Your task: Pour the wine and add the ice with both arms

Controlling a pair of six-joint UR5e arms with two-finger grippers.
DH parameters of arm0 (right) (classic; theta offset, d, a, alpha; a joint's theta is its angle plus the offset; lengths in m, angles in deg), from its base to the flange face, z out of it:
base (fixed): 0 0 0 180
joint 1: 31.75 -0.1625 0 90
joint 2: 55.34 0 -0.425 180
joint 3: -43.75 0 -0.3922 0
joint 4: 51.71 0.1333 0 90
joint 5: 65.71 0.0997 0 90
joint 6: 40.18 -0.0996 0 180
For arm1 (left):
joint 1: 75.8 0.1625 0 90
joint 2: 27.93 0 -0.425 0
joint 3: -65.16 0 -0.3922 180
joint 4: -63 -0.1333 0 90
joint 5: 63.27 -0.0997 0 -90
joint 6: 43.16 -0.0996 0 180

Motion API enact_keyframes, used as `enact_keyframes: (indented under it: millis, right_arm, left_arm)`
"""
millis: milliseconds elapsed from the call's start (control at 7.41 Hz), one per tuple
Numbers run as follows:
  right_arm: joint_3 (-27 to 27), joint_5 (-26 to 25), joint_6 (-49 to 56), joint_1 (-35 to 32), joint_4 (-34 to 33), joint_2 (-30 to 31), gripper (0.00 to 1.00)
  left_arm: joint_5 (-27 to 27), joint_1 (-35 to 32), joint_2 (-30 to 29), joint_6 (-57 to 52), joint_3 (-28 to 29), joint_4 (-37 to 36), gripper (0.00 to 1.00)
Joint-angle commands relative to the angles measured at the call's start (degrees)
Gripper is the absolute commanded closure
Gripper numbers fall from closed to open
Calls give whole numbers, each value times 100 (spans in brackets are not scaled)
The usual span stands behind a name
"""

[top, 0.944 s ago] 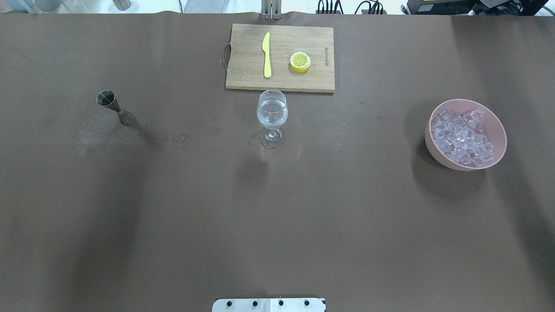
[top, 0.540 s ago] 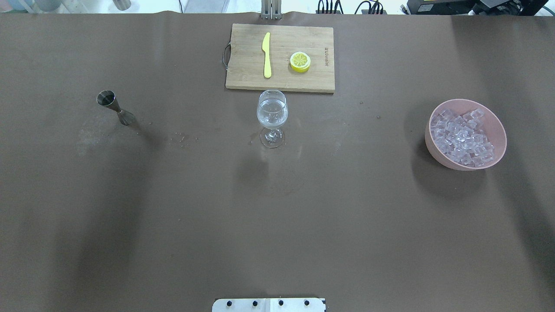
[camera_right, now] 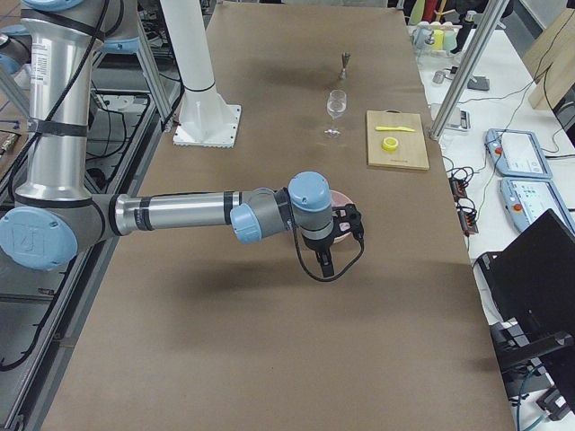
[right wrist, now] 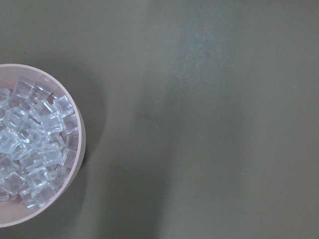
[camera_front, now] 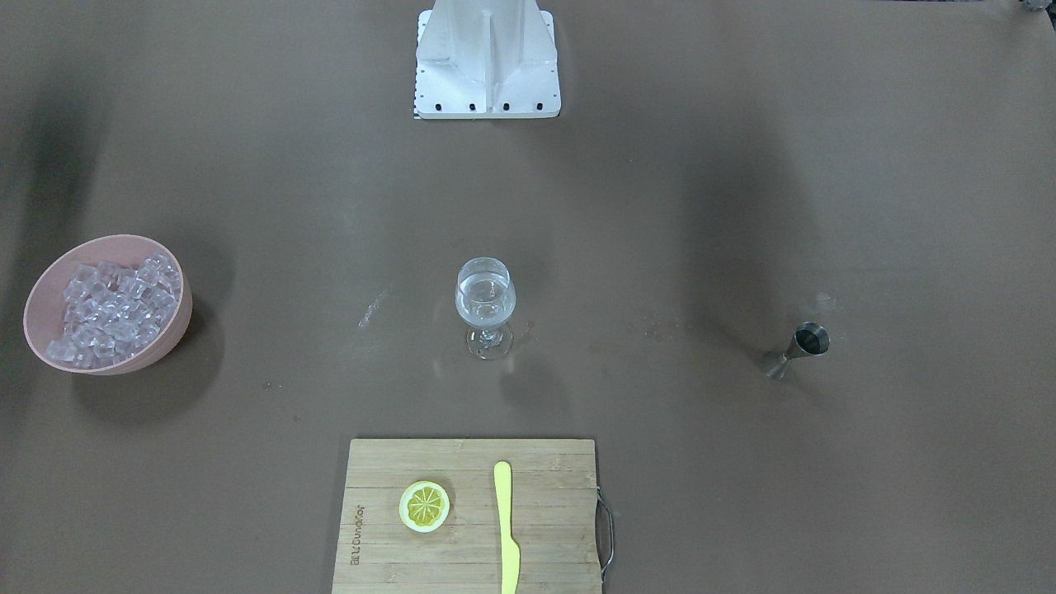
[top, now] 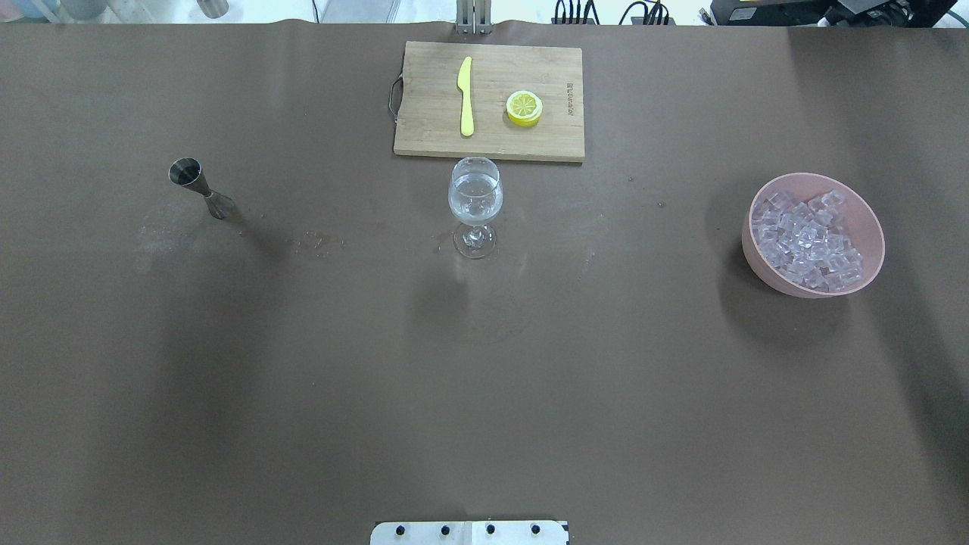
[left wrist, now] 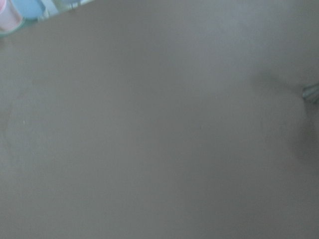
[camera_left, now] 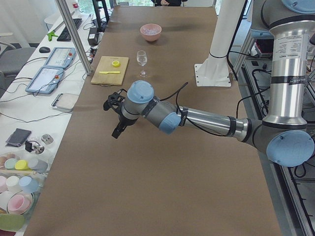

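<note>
A wine glass (top: 475, 198) stands mid-table with a small amount of clear wine (camera_front: 485, 304) in its bowl. It also shows in the exterior left view (camera_left: 142, 58) and the exterior right view (camera_right: 337, 104). The ice (top: 808, 238) is heaped in a pink bowl (top: 757, 266) at the right, and also shows in the right wrist view (right wrist: 35, 149). A steel jigger (top: 200, 188) stands at the left. My left gripper (camera_left: 118, 130) hangs above the table, and my right gripper (camera_right: 325, 262) hangs near the bowl. Both show only in side views, so I cannot tell if they are open or shut.
A wooden cutting board (top: 424, 113) lies behind the glass, with a yellow knife (top: 465, 94) and a lemon slice (top: 524, 107) on it. The white pedestal base (camera_front: 487, 62) stands at the robot's edge. Droplets (top: 318, 242) mark the cloth left of the glass.
Nothing on the table has moved. Only the arms' shadows on the cloth shift slightly.
</note>
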Motion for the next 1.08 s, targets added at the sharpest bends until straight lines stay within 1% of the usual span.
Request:
enact_keyframes:
  millis: [0,135,270,405,540,674,944]
  right_arm:
    - [-4,-2,-2,0,2,-13,0]
    - [-4,-2,-2,0,2,-5,0]
    - [-21,-2,-2,0,2,-13,0]
    - [-30,-2,-11,0,2,-13,0]
    - [-30,-11,-11,0,2,-13,0]
    - [-30,-11,-11,0,2,-13,0]
    - [-30,-20,-11,0,2,-5,0]
  left_arm:
    - [-56,383,-359,1482,-169,366,1]
    - [-544,742,-394,2136,-292,725,1]
    - [-1506,1476,-403,3143,-650,798,1]
    - [-2577,2223,-403,3840,-854,808,1]
    - [-3588,2962,-403,4500,-1012,808,1]
    - [-4625,3535,-403,4776,-1057,790,1]
    - [-5659,3961,-377,5286,-1049,755,2]
